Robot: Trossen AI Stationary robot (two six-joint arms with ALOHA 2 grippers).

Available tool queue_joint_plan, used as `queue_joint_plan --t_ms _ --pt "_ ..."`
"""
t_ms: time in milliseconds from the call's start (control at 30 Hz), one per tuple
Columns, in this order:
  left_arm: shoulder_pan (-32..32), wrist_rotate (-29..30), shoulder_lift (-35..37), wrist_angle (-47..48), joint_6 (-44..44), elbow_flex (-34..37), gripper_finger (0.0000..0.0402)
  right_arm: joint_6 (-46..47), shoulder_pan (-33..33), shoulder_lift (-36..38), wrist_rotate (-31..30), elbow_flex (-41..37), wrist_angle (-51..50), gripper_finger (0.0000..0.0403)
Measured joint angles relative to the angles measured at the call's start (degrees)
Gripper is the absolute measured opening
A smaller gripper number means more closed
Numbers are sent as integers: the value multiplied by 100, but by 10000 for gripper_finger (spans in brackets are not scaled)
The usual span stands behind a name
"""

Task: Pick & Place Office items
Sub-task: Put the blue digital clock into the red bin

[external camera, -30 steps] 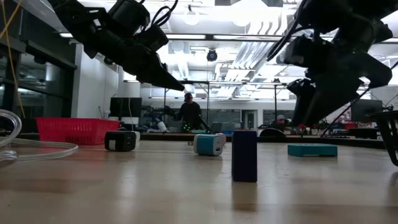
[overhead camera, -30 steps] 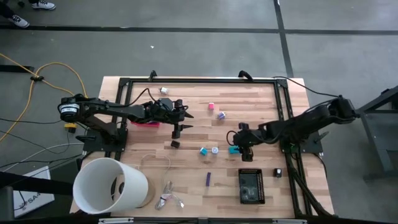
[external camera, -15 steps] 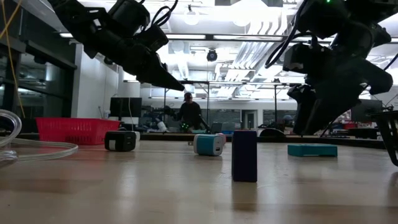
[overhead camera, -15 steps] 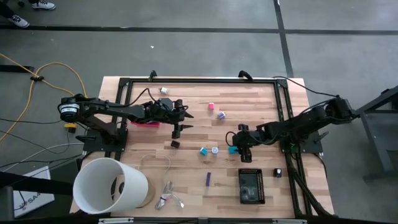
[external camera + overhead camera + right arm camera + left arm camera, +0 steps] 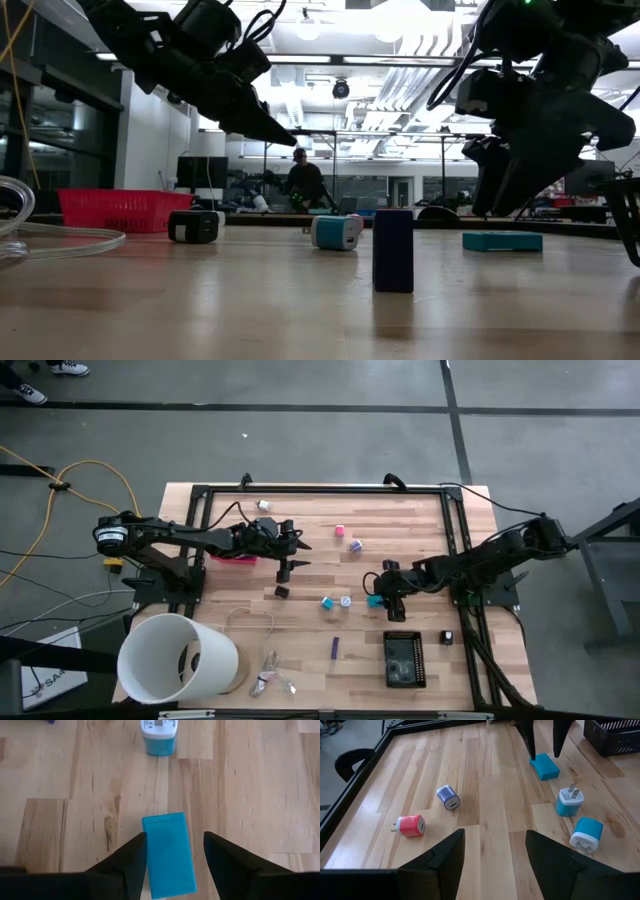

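Observation:
Office items lie scattered on the wooden table. A flat teal block [image 5: 169, 855] lies on its broad face right below my right gripper [image 5: 172, 851], whose open fingers stand above it, one on either side, without touching; in the high view the gripper [image 5: 384, 596] is right of centre. Nearby lie two blue chargers [image 5: 327, 602] [image 5: 346, 601], a pink one [image 5: 410, 826], a purple one [image 5: 448, 797], a standing purple block [image 5: 393, 250] and a black piece [image 5: 282, 591]. My left gripper [image 5: 291, 556] hangs open above the table left of centre, holding nothing.
A big white tub [image 5: 178, 658] stands upright at the near left, with a pale wire loop [image 5: 268, 678] beside it. A black basket [image 5: 404, 658] stands at the near right, and a red basket [image 5: 232, 558] sits under my left arm. A black frame [image 5: 320, 488] borders the table.

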State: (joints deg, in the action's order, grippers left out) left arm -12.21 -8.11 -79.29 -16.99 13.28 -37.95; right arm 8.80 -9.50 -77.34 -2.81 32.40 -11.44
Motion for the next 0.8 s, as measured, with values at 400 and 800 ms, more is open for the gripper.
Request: queue_joint_plan --t_ms 400,800 --pt "0 -1 0 0 0 0 201 14 -20 2 -1 0 -152 212" --pt "1 1 0 0 0 0 201 65 -332 -184 -173 2 -160 212"
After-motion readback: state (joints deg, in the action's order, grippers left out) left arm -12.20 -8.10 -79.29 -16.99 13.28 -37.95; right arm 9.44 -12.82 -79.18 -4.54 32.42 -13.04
